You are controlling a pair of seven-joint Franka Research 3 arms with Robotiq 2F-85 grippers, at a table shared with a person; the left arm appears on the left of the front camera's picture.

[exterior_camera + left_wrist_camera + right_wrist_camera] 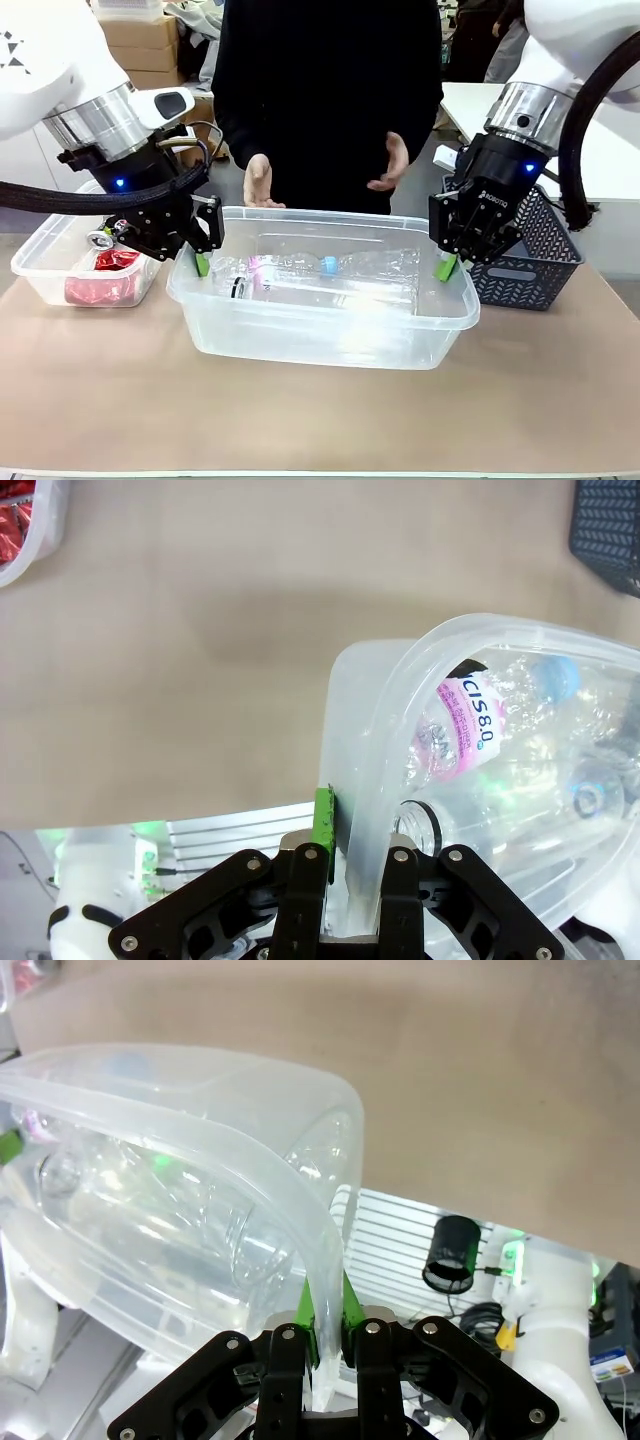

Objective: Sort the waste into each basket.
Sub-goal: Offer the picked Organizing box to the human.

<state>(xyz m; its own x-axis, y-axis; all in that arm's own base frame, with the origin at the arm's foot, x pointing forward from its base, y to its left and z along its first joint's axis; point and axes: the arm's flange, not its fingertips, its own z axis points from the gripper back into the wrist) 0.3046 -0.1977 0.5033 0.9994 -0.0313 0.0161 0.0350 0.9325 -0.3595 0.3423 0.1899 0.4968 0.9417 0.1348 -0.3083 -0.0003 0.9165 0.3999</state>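
The pink label [462,727] on the clear plastic bottle [500,730] lying in the clear tub [372,770] reads "CIS 8.0", its first letters cut off by the rim. The right gripper [447,266] carries small white "ROBOTIQ" lettering [493,202] on its black body.

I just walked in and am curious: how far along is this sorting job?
It looks nearly done. Crumpled red wrappers and a can or two lie in the clear plastic tub on the left, and clear plastic bottles lie in the large clear tub in the middle. In hand: the left gripper and right gripper each pinch that tub's rim. What's left is probably moving it. No loose waste shows on the table.
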